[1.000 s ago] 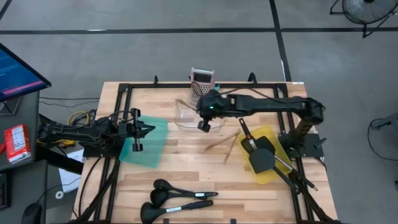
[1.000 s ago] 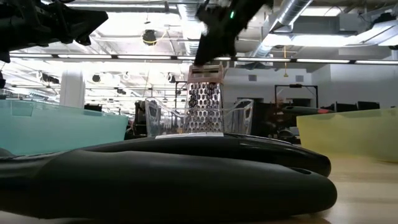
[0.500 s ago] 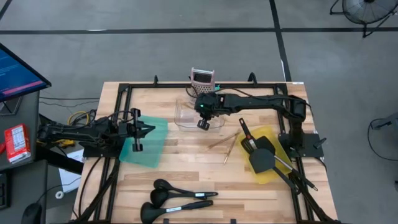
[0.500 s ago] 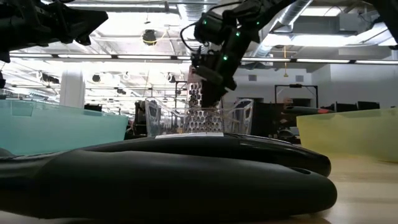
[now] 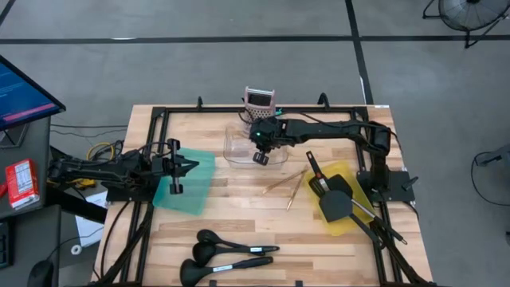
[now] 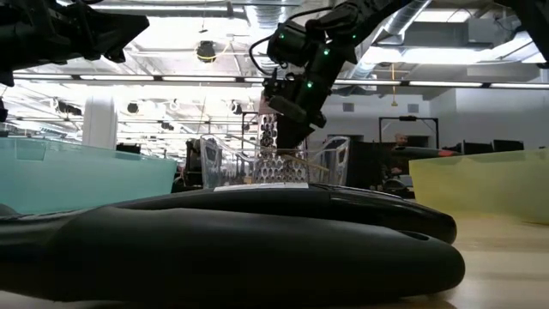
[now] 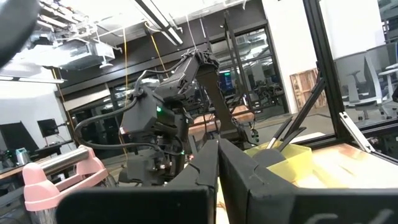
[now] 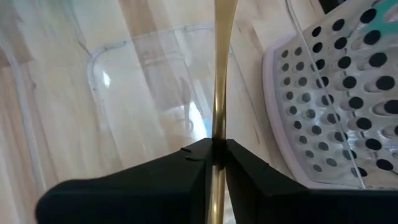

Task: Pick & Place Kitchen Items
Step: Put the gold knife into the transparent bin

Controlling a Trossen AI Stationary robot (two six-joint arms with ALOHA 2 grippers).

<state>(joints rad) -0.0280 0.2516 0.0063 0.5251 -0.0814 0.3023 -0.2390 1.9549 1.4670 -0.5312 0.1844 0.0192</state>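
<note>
My right gripper [image 5: 259, 151] [image 8: 217, 149] is shut on a thin pale golden stick [image 8: 221, 68] over the clear bin [image 5: 239, 147] [image 6: 219, 159], beside the pink perforated grater [image 5: 260, 100] [image 8: 336, 93]. Two more pale sticks [image 5: 288, 185] lie on the table between the clear bin and the yellow bin [image 5: 344, 217], which holds black utensils [image 5: 333, 203]. Three black ladles [image 5: 227, 255] lie near the front edge. My left gripper [image 5: 182, 167] [image 7: 217, 158] is shut and empty above the teal bin [image 5: 191, 187]. My right gripper pinches the golden stick [image 8: 218, 134] between its two fingertips. The stick runs straight out past the fingertips, along the fingers, over the clear bin's floor. The fingers slant down from the table's right side. Whether the stick's far end touches the bin I cannot tell.
A black frame [image 5: 159, 119] runs round the table's edges. The grater stands at the far edge just behind the clear bin. The ladles fill the low view's foreground [image 6: 223, 249]. Bare wood lies between the teal bin and the sticks.
My right gripper has gone down toward the clear bin and a little toward the table's left with the stick, staying shut. The right arm's elbow has drawn back toward its base.
</note>
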